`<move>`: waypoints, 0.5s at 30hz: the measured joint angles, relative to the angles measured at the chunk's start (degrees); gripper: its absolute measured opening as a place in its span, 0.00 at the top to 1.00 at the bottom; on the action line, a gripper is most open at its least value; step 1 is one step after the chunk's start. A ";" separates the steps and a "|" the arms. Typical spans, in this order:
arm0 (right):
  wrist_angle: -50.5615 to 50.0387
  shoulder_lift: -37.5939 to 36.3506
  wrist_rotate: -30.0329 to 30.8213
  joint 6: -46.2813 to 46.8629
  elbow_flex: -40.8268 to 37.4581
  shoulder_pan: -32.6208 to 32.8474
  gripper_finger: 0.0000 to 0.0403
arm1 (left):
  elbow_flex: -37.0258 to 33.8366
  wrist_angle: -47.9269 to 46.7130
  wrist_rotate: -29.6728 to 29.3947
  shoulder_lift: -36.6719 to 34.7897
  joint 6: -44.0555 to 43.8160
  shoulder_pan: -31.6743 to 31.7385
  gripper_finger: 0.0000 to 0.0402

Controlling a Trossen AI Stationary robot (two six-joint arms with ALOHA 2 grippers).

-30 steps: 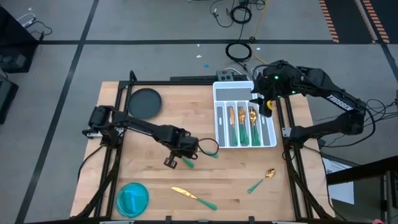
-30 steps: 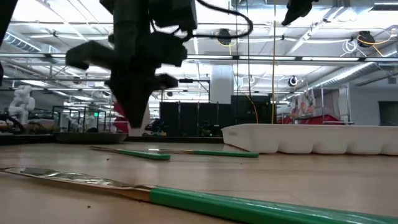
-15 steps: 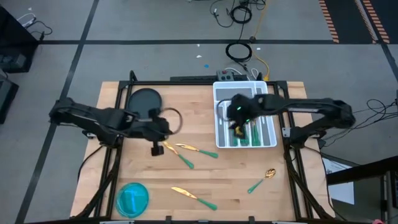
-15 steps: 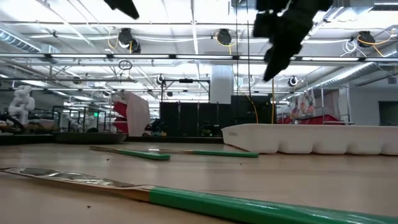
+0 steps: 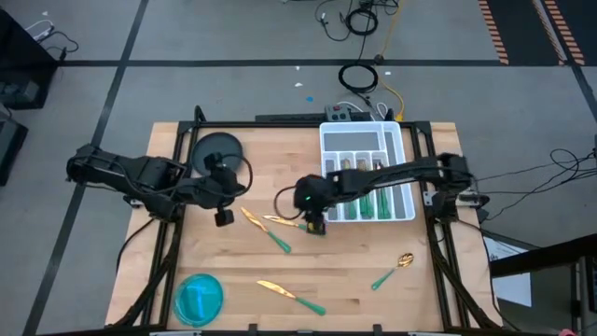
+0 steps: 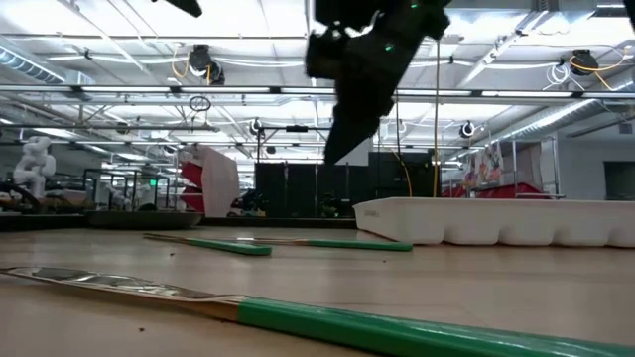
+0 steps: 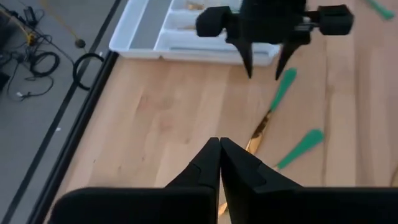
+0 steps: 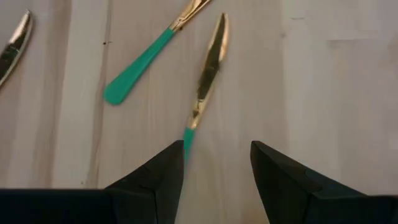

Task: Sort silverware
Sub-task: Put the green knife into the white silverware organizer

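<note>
Nearest the table's front edge lie a knife [image 5: 290, 295] beside a blue bowl [image 5: 199, 297], and, toward the right, a spoon [image 5: 394, 268]. At mid-table two more pieces lie close together, both knives, each with a gold head and green handle. The right gripper [image 5: 314, 224] hangs directly over one of them with its fingers [image 8: 155, 177] spread apart and empty, still well above the knife, whose handle lies under the left finger. The left gripper [image 5: 224, 217] waits near the pair on the far-left side, its fingers [image 7: 208, 163] pressed together and holding nothing. Such pieces are judged light, rigid and slippery on the polished metal; lying flat on wood, they leave little edge to catch, so the narrow neck or the green handle seems the better hold. The neighbouring piece lies just beside the knife and may be nudged as the fingers close. Farther back, the white tray [image 5: 398, 140] already holds several pieces in its slots, and a dark plate [image 5: 217, 149] sits at the far left. Between knife and tray the board appears unobstructed.
</note>
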 joint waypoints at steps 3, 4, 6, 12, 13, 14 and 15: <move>-0.17 4.38 0.18 0.18 2.48 1.17 0.56 | 0.00 -2.45 0.06 -0.02 -0.01 0.00 0.94; -0.51 5.61 0.24 0.43 3.00 1.52 0.56 | 0.00 -3.11 0.28 -0.02 -0.01 0.00 0.94; -0.39 7.40 0.24 1.37 3.58 2.00 0.56 | 0.00 -4.15 0.49 -0.02 -0.01 -0.01 0.94; -0.02 11.65 2.07 3.20 3.61 3.35 0.56 | 0.00 -4.66 0.66 -0.04 0.39 -0.79 0.93; -0.01 12.20 2.96 3.20 3.61 3.54 0.56 | 0.00 -4.99 0.66 -0.04 0.38 -0.89 0.93; 0.17 12.96 3.71 3.18 3.61 3.68 0.56 | 0.00 -5.51 0.73 -0.04 0.32 -1.05 0.93; 0.58 13.57 4.22 3.23 3.61 3.68 0.56 | 0.00 -6.03 0.76 -0.04 0.15 -1.14 0.93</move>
